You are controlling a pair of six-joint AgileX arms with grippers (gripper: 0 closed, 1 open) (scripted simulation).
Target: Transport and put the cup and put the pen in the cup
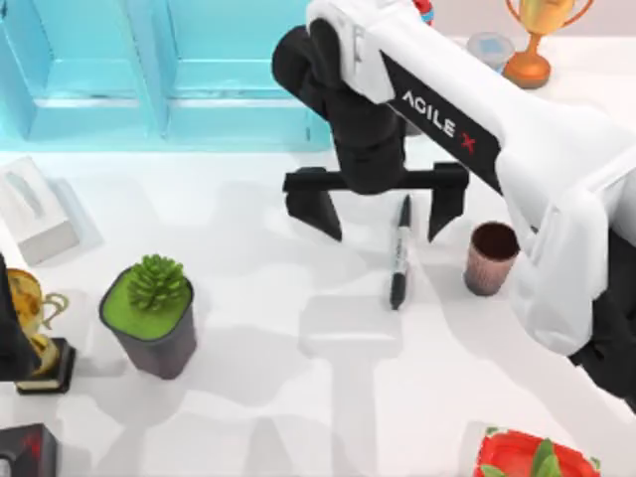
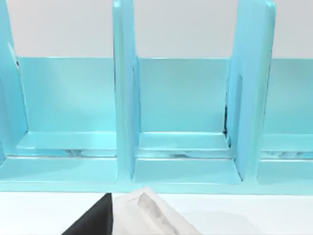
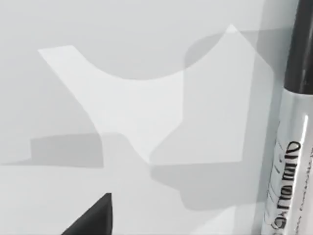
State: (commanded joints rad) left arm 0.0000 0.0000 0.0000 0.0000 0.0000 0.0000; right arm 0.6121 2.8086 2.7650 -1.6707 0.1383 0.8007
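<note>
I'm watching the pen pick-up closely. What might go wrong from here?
The right pincer hangs open above the table, but the pen lies nearer its finger on the cup's side than midway, so closing could push it aside. The cup stands close beside that finger; a sideways correction might knock it. The left arm sits parked at the table's left edge.

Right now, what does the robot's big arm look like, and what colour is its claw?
The right arm wears smooth white shells, and a black stripe along it says AGILE X in white letters with a red X. Its wrist is rounded and black. The right gripper is black too: a flat crossbar with two pointed fingers, wide apart. The left arm is a dark shape at the table's left edge.
</note>
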